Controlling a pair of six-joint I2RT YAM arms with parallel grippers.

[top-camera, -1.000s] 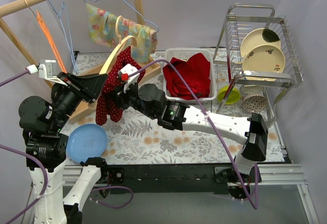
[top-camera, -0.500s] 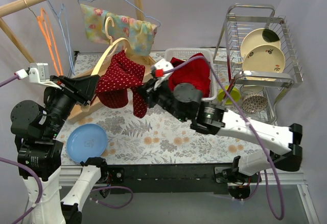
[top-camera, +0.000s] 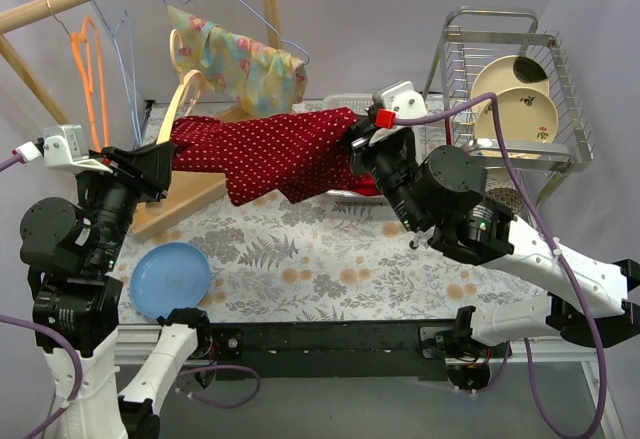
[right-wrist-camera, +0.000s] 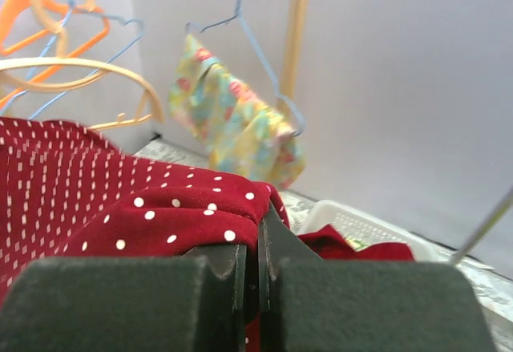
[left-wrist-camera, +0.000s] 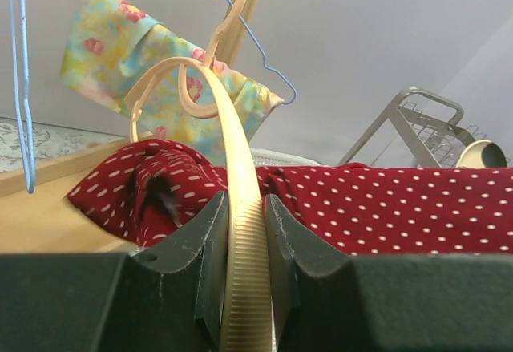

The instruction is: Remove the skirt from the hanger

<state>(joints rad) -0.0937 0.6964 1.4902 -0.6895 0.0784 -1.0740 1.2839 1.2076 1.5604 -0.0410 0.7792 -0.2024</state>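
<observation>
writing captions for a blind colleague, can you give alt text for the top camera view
A red dotted skirt hangs stretched above a floral table: the left end effector grips the wooden hanger, and the right end effector pinches the skirt's far end.

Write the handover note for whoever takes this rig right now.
Left gripper: shut on the cream curved hanger.
Right gripper: shut on the red white-dotted skirt.
The skirt is stretched in the air between the two, with one end at the hanger.
Done: both grips set, skirt taut.
Left: draw the skirt fully off the hanger.
</observation>
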